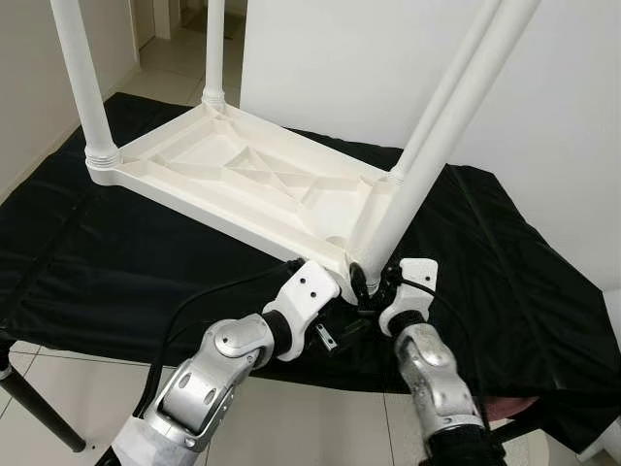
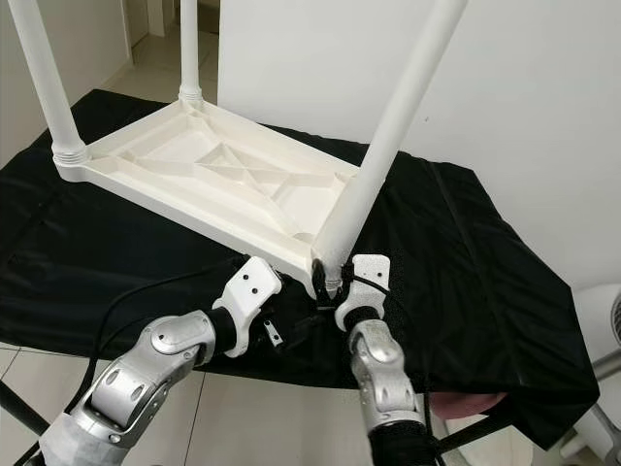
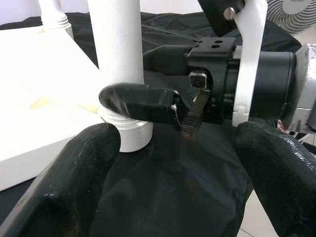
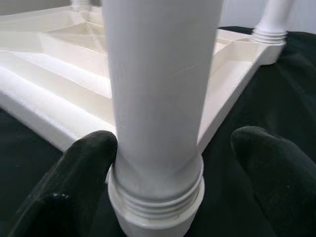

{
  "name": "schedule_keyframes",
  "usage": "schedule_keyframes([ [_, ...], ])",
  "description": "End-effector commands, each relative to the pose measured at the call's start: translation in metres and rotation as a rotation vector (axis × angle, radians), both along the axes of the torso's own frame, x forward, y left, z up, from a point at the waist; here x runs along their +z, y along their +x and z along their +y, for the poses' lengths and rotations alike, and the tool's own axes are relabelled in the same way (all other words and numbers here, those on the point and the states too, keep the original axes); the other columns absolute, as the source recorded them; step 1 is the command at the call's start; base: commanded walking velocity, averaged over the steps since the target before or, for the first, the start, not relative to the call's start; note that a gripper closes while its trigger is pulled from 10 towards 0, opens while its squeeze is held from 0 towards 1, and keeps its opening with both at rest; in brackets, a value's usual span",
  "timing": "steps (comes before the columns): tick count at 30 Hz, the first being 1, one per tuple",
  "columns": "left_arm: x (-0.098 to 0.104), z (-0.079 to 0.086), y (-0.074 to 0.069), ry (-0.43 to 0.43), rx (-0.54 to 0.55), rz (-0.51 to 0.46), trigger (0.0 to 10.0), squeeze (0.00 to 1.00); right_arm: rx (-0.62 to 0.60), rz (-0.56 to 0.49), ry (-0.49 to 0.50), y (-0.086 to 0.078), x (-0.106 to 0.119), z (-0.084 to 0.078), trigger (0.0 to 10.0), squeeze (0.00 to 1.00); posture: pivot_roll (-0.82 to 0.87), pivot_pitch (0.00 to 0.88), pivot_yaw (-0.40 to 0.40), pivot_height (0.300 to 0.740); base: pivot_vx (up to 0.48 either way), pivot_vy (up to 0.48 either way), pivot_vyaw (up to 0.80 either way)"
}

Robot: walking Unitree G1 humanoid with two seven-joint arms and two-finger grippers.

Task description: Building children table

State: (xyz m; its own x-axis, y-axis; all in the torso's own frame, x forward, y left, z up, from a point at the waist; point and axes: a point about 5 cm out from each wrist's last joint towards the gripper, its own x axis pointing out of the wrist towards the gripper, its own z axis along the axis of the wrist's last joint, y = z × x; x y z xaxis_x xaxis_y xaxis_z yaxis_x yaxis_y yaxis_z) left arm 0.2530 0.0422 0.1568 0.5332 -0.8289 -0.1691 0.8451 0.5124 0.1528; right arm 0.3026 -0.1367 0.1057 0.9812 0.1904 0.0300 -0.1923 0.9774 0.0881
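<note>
A white plastic children's table (image 1: 243, 175) lies upside down on my desk, which is draped in a black cloth (image 1: 97, 262). Its flat top is down on the cloth and its legs stick up in the air. The near leg (image 1: 427, 165) stands at the table corner closest to me. My right claw (image 1: 367, 291) is low down at the bottom of that near leg, just where it meets the screw ring at the corner. In my right wrist view the leg (image 4: 158, 94) stands between my two black fingers (image 4: 74, 182); one finger touches it and the other is off to the side, so this claw is spread and not squeezing. My left claw (image 1: 330, 325) is right beside the same corner, just next to my right claw. Its black fingers (image 3: 64, 182) are spread wide with nothing between them. The far legs (image 1: 82, 78) stand at the other end of the table, well away from both claws.
</note>
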Motion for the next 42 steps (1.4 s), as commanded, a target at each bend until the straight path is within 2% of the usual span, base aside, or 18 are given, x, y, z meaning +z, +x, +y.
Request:
schedule_keyframes([
  [1, 0.002, -0.005, -0.001, 0.002, -0.035, -0.003, 10.0, 0.0, 0.0, 0.02, -0.017, -0.002, -0.006, -0.011, 10.0, 0.0, 0.06, 0.0, -0.18, 0.74, 0.0, 0.0, 0.0],
  [6, 0.003, -0.006, 0.001, 0.001, -0.033, -0.009, 10.0, 0.0, 0.169, -0.004, -0.064, 0.007, -0.001, -0.023, 10.0, 0.0, 0.05, 0.0, -0.174, 0.74, 0.0, 0.0, 0.0],
  [7, 0.003, -0.006, 0.001, 0.001, -0.033, -0.009, 10.0, 0.0, 0.169, -0.004, -0.064, 0.007, -0.001, -0.023, 10.0, 0.0, 0.05, 0.0, -0.174, 0.74, 0.0, 0.0, 0.0],
  [10, 0.005, -0.006, 0.003, -0.003, -0.031, -0.014, 10.0, 0.0, 0.293, -0.023, -0.097, 0.016, 0.006, -0.028, 10.0, 0.0, 0.05, 0.0, -0.172, 0.74, 0.0, 0.0, 0.0],
  [13, 0.005, -0.006, 0.003, -0.002, -0.03, -0.016, 10.0, 0.0, 0.344, -0.021, -0.092, 0.02, 0.008, -0.026, 10.0, 0.0, 0.06, 0.0, -0.172, 0.74, 0.0, 0.0, 0.0],
  [16, 0.006, -0.006, 0.004, -0.002, -0.029, -0.018, 10.0, 0.0, 0.399, -0.023, -0.111, 0.026, 0.011, -0.024, 10.0, 0.0, 0.06, 0.0, -0.172, 0.74, 0.0, 0.0, 0.0],
  [18, 0.007, -0.005, 0.004, -0.002, -0.026, -0.021, 10.0, 0.0, 0.484, -0.025, -0.147, 0.036, 0.017, -0.014, 10.0, 0.0, 0.06, 0.0, -0.171, 0.74, 0.0, 0.0, 0.0],
  [27, 0.008, -0.005, 0.005, -0.002, -0.024, -0.025, 10.0, 0.0, 0.578, -0.022, -0.182, 0.051, 0.022, 0.01, 10.0, 0.0, 0.07, 0.0, -0.168, 0.74, 0.0, 0.0, 0.0],
  [33, 0.008, -0.004, 0.005, 0.002, -0.017, -0.027, 10.0, 0.0, 0.592, -0.011, -0.169, 0.052, 0.019, 0.012, 10.0, 0.0, 0.08, 0.0, -0.169, 0.74, 0.0, 0.0, 0.0],
  [34, 0.008, -0.004, 0.005, 0.003, -0.015, -0.026, 10.0, 0.0, 0.596, -0.003, -0.167, 0.051, 0.016, 0.011, 1.1, 0.0, 0.09, 0.0, -0.176, 0.74, 0.0, 0.0, 0.0],
  [35, 0.008, -0.003, 0.003, 0.002, -0.013, -0.024, 10.0, 0.0, 0.599, 0.018, -0.161, 0.049, 0.011, 0.007, 0.0, 0.0, 0.09, 0.0, -0.173, 0.74, 0.0, 0.0, 0.0],
  [40, 0.008, -0.003, 0.002, 0.002, -0.014, -0.022, 10.0, 0.0, 0.594, 0.033, -0.156, 0.048, 0.007, 0.002, 0.0, 0.0, 0.08, 0.0, -0.169, 0.74, 0.0, 0.0, 0.0],
  [42, 0.007, -0.003, 0.002, 0.003, -0.021, -0.018, 10.0, 0.0, 0.572, 0.045, -0.146, 0.047, 0.004, -0.005, 0.0, 0.0, 0.08, 0.0, -0.164, 0.74, 0.0, 0.0, 0.0],
])
